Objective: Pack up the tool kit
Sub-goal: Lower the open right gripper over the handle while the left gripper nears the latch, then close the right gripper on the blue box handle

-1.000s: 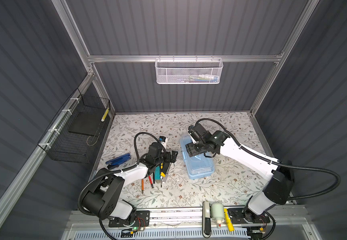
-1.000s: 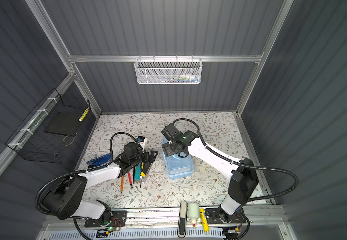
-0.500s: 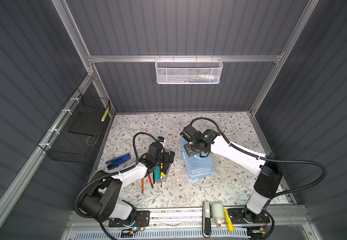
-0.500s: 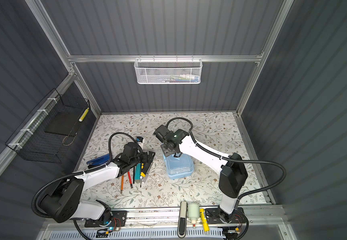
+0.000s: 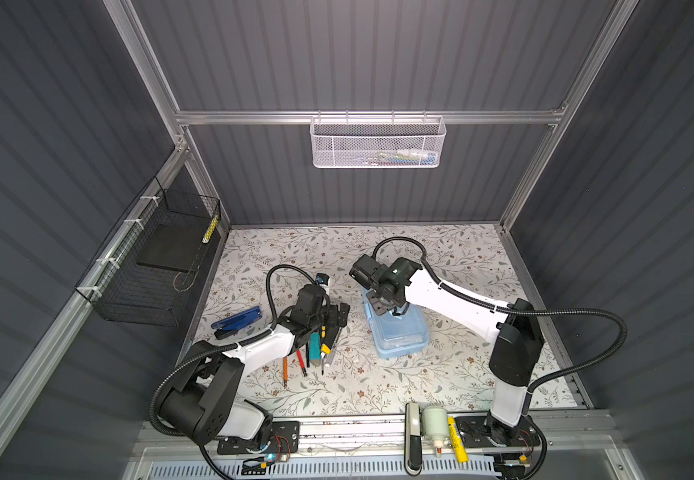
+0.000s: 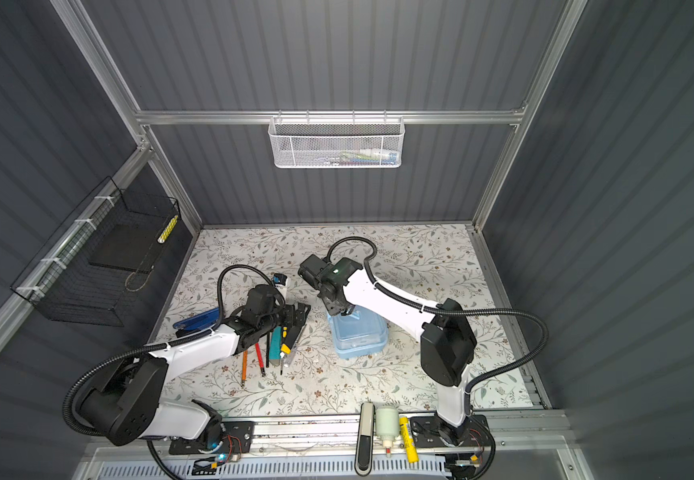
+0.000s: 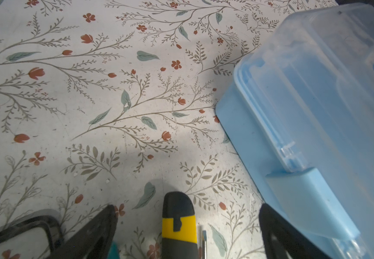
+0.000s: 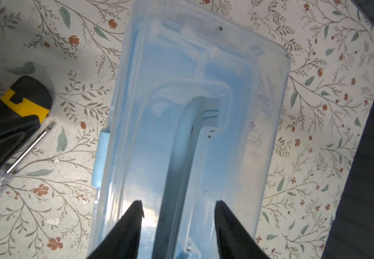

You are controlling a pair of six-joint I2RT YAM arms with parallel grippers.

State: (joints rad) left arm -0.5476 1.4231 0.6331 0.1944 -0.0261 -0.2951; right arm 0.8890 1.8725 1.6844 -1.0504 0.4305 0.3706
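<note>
The right gripper (image 8: 178, 207) is spread over the kit (image 5: 401, 334), one finger on each side of its handle (image 8: 189, 134), not touching it. The kit sits on the mat (image 5: 461, 257). Just beside the kit, the left gripper (image 7: 186, 215) is spread wide over a yellow tool (image 7: 178, 226) and screwdrivers (image 5: 301, 363).

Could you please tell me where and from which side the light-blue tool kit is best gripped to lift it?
Probably by the pale blue handle on the tool kit lid, coming from straight above. The handle is a narrow bar along the lid's middle, slim enough for the jaws, whereas the case body looks too wide. The right gripper hangs open astride it.
</note>
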